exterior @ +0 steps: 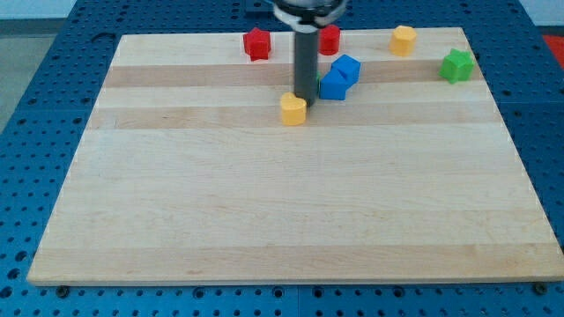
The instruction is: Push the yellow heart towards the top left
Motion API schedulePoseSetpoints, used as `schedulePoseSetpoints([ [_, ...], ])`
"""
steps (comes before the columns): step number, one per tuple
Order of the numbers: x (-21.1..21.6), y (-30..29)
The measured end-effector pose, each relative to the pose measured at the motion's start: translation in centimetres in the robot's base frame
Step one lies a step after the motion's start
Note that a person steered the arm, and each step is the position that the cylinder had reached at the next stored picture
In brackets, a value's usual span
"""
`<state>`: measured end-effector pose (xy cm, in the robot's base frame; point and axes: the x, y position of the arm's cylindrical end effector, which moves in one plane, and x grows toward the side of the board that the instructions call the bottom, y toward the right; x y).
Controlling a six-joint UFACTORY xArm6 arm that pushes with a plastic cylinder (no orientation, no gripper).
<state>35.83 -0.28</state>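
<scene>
A yellow block [293,108], which looks like the heart, lies on the wooden board [264,220] a little above the middle. My tip [306,95] stands right behind it, at its upper right edge, touching or almost touching it. The rod rises straight up to the view's top. Two blue blocks [339,77] sit together just right of the rod.
A red star-like block [256,43] lies at the top, left of the rod, and a red block [330,39] just right of it. A second yellow block [404,40] is at the top right. A green star-like block [456,66] is near the right edge.
</scene>
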Motion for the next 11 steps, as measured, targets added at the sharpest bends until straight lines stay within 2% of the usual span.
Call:
schedulePoseSetpoints([
  [1,0.0,-2.4],
  [3,3.4,3.6],
  [4,4.3,0.6],
  [5,2.0,-5.8],
  [7,-0.6,-15.0],
  [9,3.5,-19.1],
  [10,1.3,-19.9],
  [11,-0.1,-18.0],
])
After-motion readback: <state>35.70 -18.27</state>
